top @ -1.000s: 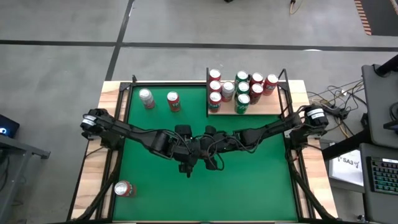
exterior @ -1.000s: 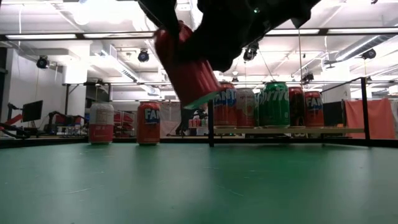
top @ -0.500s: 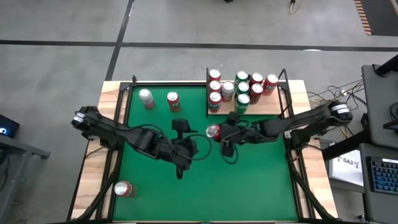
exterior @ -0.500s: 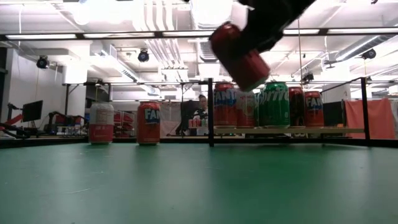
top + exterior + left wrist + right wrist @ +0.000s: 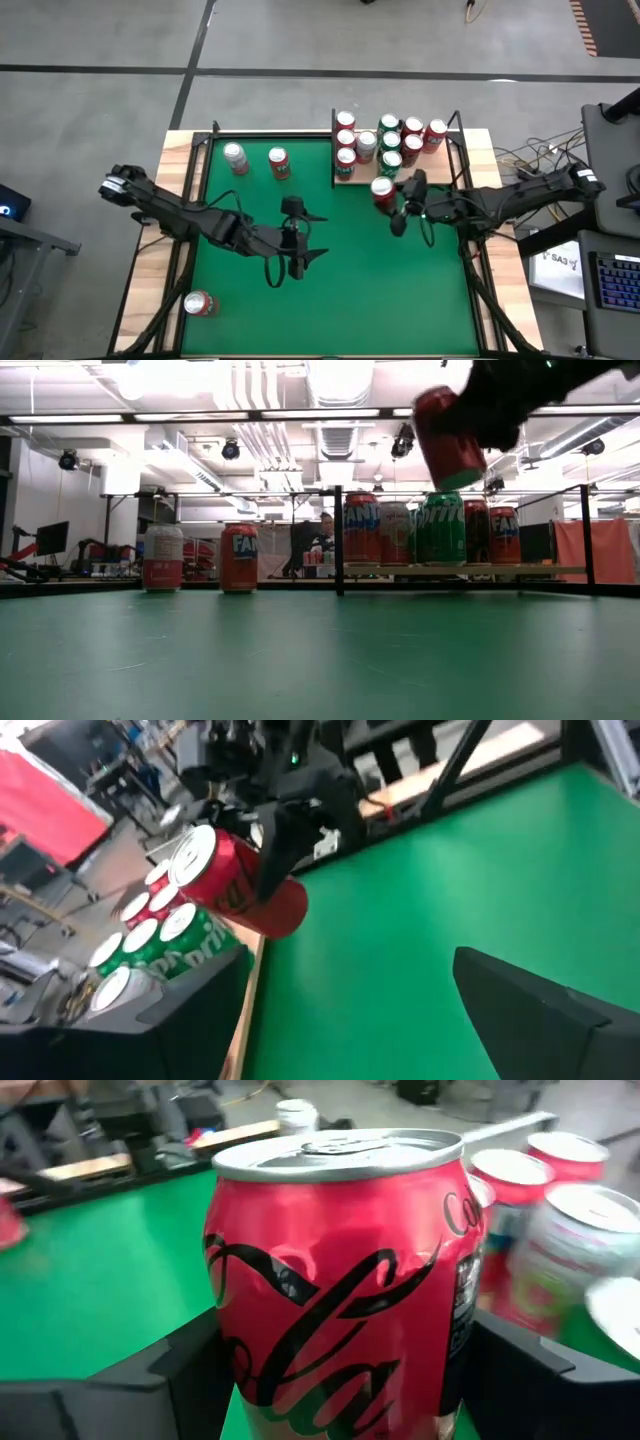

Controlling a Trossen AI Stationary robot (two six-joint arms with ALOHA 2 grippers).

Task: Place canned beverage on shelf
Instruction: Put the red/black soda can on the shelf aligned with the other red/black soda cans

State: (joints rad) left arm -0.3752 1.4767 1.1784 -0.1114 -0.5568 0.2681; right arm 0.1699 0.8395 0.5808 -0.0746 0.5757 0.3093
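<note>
Right claw (image 5: pixel 390 205) is grasping the red can (image 5: pixel 382 189) by its sides, carrying it off the worktop (image 5: pixel 380 290) just beside the shelf (image 5: pixel 430 172) edge for upright placement; left claw (image 5: pixel 296 245) is hanging released mid-worktop.

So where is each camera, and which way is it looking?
High view: above, looking straight down; both arms, shelf.
Low view: at tabletop height, looking across; right gripper carries the red can.
Left wrist view: on the left arm, facing the can; own fingers.
Right wrist view: on the right arm, can close up.
All four share that can.
</note>
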